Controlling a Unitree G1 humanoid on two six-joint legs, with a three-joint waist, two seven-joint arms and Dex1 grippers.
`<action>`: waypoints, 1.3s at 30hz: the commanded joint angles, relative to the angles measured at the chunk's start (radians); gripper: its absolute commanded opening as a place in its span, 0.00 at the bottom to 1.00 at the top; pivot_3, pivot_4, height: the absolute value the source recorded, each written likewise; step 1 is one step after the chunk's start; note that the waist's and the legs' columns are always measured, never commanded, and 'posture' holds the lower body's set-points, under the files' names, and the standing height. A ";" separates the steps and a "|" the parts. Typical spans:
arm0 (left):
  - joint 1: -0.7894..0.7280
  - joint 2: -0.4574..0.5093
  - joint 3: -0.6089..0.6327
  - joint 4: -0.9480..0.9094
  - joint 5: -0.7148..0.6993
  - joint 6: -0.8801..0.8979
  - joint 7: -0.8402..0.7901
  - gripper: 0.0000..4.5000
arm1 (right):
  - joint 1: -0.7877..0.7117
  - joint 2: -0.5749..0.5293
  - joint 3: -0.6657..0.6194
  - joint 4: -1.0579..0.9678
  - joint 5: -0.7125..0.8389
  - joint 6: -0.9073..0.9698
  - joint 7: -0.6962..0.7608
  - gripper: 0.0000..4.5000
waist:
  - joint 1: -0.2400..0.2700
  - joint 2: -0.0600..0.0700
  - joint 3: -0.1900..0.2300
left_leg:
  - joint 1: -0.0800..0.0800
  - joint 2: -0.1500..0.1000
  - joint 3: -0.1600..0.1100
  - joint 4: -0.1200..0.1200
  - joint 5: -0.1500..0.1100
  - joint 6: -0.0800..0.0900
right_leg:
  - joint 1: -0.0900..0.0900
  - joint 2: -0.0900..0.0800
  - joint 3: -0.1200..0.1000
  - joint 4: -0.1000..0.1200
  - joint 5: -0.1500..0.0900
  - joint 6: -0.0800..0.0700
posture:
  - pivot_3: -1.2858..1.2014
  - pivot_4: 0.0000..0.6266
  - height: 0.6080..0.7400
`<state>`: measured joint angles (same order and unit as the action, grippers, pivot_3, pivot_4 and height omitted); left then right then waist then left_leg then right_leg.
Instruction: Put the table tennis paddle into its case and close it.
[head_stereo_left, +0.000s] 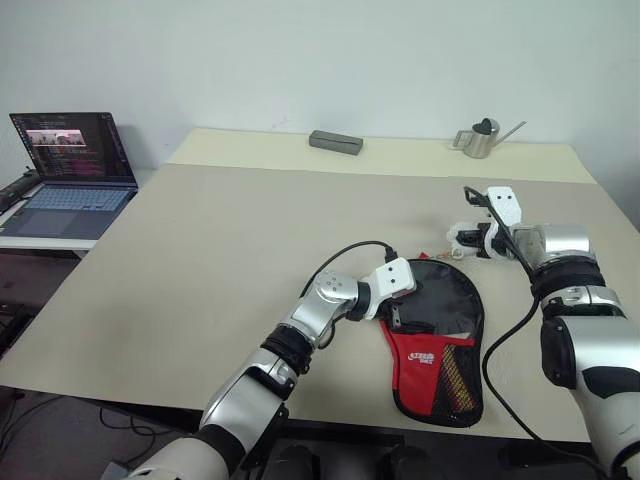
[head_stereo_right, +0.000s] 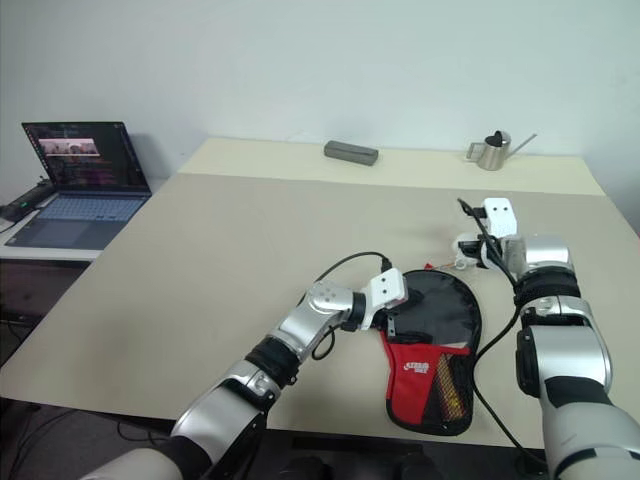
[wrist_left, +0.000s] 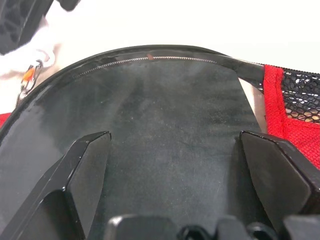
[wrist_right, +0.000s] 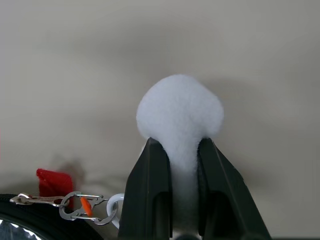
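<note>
- Your right gripper (wrist_right: 175, 165) has its jaws pinched narrow on the white pom-pom pull (wrist_right: 180, 112), held just above the table (head_stereo_left: 200, 260), off the case's far right rim.
- Your left gripper (wrist_left: 172, 165) stands with jaws spread wide over the black round part of the case (head_stereo_left: 440, 340).
- The case lies flat near the table's front edge, red mesh end toward you.
- You cannot make out the table tennis paddle.

The case (head_stereo_left: 436, 340) lies on the table (head_stereo_left: 200, 260) near its front edge. At its one o'clock is the pom-pom (wrist_right: 180, 115). Far at twelve lies a block (head_stereo_left: 335, 141), the watering can (head_stereo_left: 480, 139) at one, a laptop (head_stereo_left: 70, 170) at ten.
</note>
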<state>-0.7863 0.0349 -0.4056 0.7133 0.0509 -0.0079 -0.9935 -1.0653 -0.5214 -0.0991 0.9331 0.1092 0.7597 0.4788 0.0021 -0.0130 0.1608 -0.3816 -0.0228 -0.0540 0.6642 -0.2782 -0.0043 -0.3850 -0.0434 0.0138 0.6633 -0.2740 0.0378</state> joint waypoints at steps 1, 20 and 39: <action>0.069 0.017 -0.092 0.109 0.100 0.050 -0.007 1.00 | 0.009 -0.063 -0.053 -0.081 0.018 0.030 -0.032 0.04 | 0.001 0.000 0.000 | 0.000 0.000 0.000 0.000 0.000 0.000 | 0.000 0.000 0.000 0.000 0.000 0.000 | 0.52 0.24 1.00; 0.076 0.014 -0.096 0.115 0.105 0.051 -0.002 1.00 | 0.431 -0.181 -0.190 -0.722 0.157 0.439 -0.018 0.04 | 0.004 -0.001 -0.004 | 0.001 0.000 -0.001 -0.001 0.000 0.000 | 0.002 0.000 0.000 -0.002 -0.001 0.001 | 0.52 0.24 1.00; 0.071 -0.015 -0.099 0.134 0.112 0.046 -0.004 1.00 | 0.788 -0.157 -0.422 -1.281 0.295 0.833 -0.039 0.04 | 0.016 -0.002 -0.006 | 0.002 -0.001 -0.005 -0.001 -0.001 0.001 | 0.007 0.000 -0.004 -0.006 -0.001 0.002 | 0.52 0.24 1.00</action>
<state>-0.7800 0.0097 -0.4058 0.7285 0.0639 -0.0078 -0.9841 -0.2932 -0.6692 -0.4732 -0.2837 0.3873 1.5598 0.4356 0.0177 -0.0146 0.1550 -0.3796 -0.0235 -0.0590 0.6628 -0.2790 -0.0030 -0.3783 -0.0434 0.0092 0.6572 -0.2756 0.0403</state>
